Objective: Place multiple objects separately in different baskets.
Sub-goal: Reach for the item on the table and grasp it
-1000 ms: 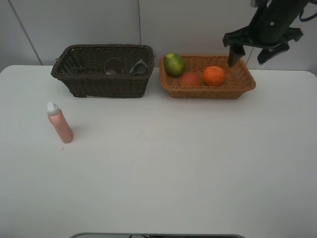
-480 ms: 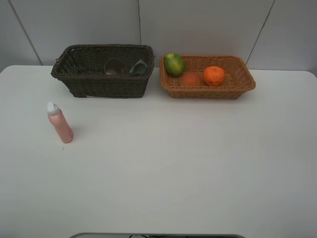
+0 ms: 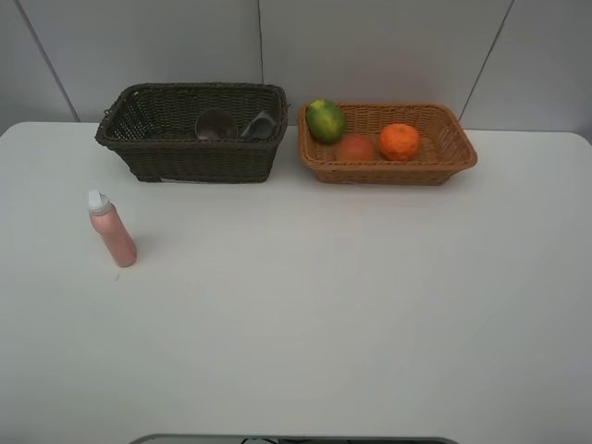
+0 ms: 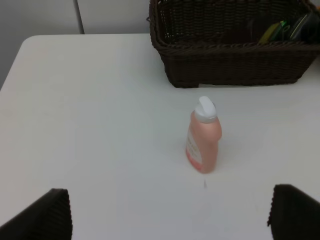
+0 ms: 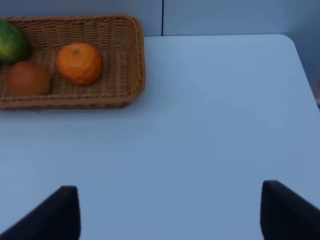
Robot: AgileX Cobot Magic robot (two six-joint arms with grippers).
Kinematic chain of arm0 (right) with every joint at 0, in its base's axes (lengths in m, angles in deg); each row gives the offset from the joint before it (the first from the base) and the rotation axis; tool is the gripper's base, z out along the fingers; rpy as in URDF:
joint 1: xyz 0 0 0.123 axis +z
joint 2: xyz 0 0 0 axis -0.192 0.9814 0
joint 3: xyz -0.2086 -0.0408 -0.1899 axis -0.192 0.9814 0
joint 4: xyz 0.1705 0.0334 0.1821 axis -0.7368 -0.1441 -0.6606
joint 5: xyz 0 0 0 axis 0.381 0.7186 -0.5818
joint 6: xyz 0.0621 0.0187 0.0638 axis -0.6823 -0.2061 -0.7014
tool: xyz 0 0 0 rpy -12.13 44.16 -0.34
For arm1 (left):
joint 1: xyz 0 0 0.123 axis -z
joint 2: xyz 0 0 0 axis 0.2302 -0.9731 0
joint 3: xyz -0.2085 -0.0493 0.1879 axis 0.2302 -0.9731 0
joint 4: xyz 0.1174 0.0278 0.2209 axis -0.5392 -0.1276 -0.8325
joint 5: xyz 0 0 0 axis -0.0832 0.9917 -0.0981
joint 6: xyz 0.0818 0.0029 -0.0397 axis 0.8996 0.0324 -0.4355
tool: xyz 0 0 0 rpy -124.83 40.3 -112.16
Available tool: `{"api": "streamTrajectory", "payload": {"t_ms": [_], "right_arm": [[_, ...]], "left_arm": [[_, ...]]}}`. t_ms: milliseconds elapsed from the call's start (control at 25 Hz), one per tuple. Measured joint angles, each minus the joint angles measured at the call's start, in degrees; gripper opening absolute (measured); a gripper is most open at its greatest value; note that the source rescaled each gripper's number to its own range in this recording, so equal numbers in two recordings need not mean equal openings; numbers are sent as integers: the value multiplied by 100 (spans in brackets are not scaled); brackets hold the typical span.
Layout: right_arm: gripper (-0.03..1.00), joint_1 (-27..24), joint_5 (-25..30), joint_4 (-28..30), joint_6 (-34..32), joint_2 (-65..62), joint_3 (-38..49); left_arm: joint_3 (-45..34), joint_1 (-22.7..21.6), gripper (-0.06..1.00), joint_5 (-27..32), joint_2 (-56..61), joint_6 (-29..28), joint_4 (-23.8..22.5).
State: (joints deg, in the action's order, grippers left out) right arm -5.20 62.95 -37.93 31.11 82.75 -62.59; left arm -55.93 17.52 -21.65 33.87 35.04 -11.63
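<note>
The pink white-capped bottle [image 3: 113,231] stands upright on the white table, left of centre; the left wrist view shows it [image 4: 203,137] well ahead of my left gripper [image 4: 170,212], which is open and empty. The dark brown basket [image 3: 148,139] holds the translucent purple cup [image 3: 215,124] and the dark grey pump bottle [image 3: 260,125]. The orange-tan basket [image 3: 458,153] holds the green oval fruit [image 3: 326,120], the red-orange fruit [image 3: 356,148] and the mandarin [image 3: 400,141]. My right gripper [image 5: 170,212] is open and empty over bare table. Neither arm shows in the exterior view.
The dark basket [image 4: 225,65] stands behind the bottle in the left wrist view. The tan basket [image 5: 132,65] shows with the mandarin [image 5: 79,63] in the right wrist view. A grey wall runs behind the table; the table's right edge [image 5: 302,65] is near.
The right arm, which hung over the tan basket's right end a second ago, has drawn out of the exterior view. The objects have not moved.
</note>
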Motion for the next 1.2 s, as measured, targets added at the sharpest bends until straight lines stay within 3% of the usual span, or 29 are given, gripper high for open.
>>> {"api": "streamTrajectory", "payload": {"t_ms": [200,520,680,1000,1200], "right_arm": [[91,259,28,0,0,-918,661],[91,269,61,-412,0,-1929,1482],[91,269,366,-418,0,-2261,1792],[91,261,384,-412,1,-2362,1919],[91,-3,377,-395,203,-2375,1924]], "left_arm": [[0,0,100,0,0,0,0],[0,0,100,0,0,0,0],[0,0,100,0,0,0,0],[0,0,100,0,0,0,0],[0,0,100,0,0,0,0]]}}
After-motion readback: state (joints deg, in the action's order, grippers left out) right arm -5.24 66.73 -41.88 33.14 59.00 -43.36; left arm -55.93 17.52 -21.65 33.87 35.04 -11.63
